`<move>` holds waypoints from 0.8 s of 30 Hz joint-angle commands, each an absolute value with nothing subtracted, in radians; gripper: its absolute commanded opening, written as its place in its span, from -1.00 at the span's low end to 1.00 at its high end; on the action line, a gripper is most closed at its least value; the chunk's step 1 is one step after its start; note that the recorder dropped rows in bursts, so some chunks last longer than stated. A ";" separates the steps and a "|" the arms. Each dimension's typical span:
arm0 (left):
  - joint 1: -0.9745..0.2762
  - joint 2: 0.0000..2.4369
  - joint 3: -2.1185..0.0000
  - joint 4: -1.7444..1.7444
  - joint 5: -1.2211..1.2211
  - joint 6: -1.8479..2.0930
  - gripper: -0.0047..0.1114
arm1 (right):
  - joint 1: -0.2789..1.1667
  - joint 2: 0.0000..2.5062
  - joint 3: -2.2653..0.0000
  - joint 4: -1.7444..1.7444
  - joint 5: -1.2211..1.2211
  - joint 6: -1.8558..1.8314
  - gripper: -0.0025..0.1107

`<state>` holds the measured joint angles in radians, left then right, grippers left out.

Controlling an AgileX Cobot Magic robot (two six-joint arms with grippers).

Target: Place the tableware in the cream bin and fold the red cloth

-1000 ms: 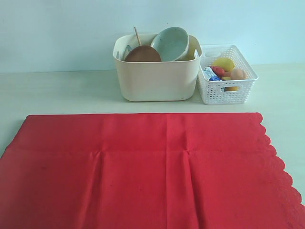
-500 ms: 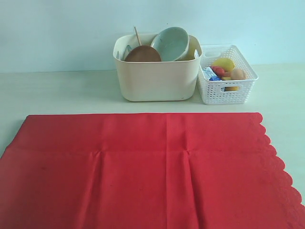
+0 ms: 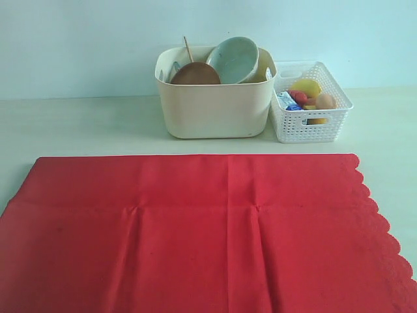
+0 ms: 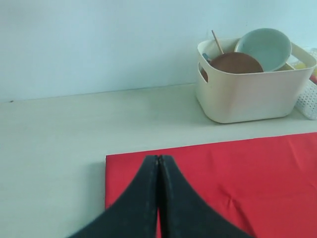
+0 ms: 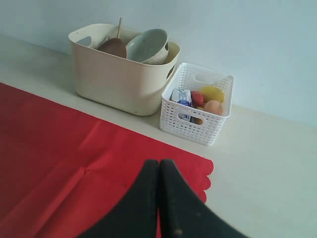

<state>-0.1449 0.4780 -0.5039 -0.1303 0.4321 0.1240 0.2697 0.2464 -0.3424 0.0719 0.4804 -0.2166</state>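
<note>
At the back of the pale, smooth tabletop (image 3: 78,124), a large cream-coloured plastic bin (image 3: 215,111) with rounded corners and cut-out handles is standing before a plain, light blue-white wall (image 3: 78,45). Inside it a glossy pale green-white bowl (image 3: 233,60) is leaning on its side with its hollow facing outward, a round brown plate (image 3: 195,74) is propping upright just beside it, and thin wooden chopsticks (image 3: 187,49) are sticking up behind the plate. Just beside the bin, on its right in the exterior view, a smaller white lattice basket (image 3: 306,127) of perforated plastic is holding food: a yellow lemon (image 3: 306,86), a tan egg (image 3: 325,101) and a blue-white carton (image 5: 181,96) among other small pieces. Nearer the camera a large bright red cloth (image 3: 195,235) is lying spread flat and unfolded over the table, well apart from both containers; its matte fabric is showing faint crease lines, and its right edge is running in scallops. The left gripper (image 4: 159,163) is hovering high in the air, well short of the cloth's far left corner, with its dark, tapering jaws pressing together on nothing. The right gripper (image 5: 159,166) is hanging high in the air, well short of the scalloped far right corner, likewise clenched and empty. Neither tip is touching the fabric.
</note>
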 commanded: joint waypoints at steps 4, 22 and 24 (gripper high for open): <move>-0.153 0.499 -0.525 -0.134 0.432 0.122 -0.92 | 0.268 0.244 -0.335 0.062 0.476 -0.215 -0.96; -0.153 0.499 -0.525 -0.134 0.432 0.122 -0.92 | 0.268 0.244 -0.335 0.073 0.464 -0.215 -0.96; -0.153 0.499 -0.525 -0.134 0.432 0.122 -0.92 | 0.268 0.244 -0.335 0.073 0.460 -0.215 -0.96</move>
<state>-0.1449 0.4930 -0.5193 -0.1303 0.4342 0.1240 0.2697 0.2464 -0.3424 0.0719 0.4804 -0.2166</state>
